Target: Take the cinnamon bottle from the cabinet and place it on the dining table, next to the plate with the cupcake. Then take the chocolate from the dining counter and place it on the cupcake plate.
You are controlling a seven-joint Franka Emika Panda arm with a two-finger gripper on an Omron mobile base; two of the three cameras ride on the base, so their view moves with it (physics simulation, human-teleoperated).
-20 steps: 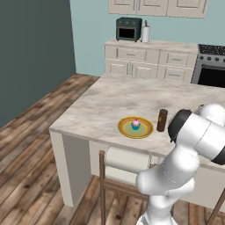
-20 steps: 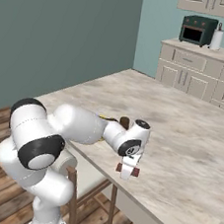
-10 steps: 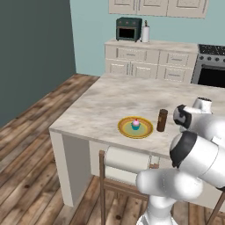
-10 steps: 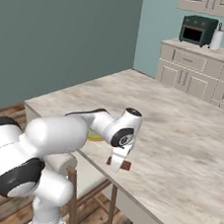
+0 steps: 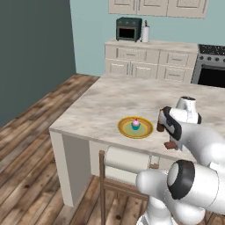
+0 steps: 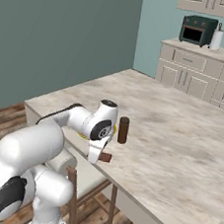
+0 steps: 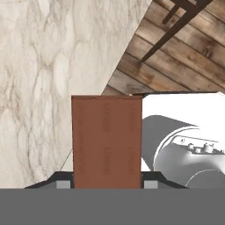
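My gripper [image 7: 107, 182] is shut on the chocolate [image 7: 107, 140], a flat brown bar that lies level between the fingertips. It hangs over the near edge of the dining table [image 6: 181, 127], with wooden floor beyond that edge. In the right base view the gripper [image 6: 100, 157] holds the chocolate [image 6: 105, 157] just in front of the cinnamon bottle [image 6: 123, 130], which stands upright. In the left base view the plate [image 5: 135, 128] with the cupcake [image 5: 136, 124] lies left of the bottle [image 5: 161, 128], and the chocolate [image 5: 170, 145] is to the plate's right.
A wooden chair [image 5: 125, 165] is tucked under the table's near edge, below the plate. Against the back wall runs a counter with drawers [image 5: 149, 59], carrying a toaster oven [image 5: 128, 28] and a paper towel roll [image 5: 145, 33]. A stove [image 5: 211, 66] stands at the right.
The arm has swung and the gripper has carried the chocolate along the table's near edge toward the bottle and plate. The bottle, plate and cupcake have not moved.
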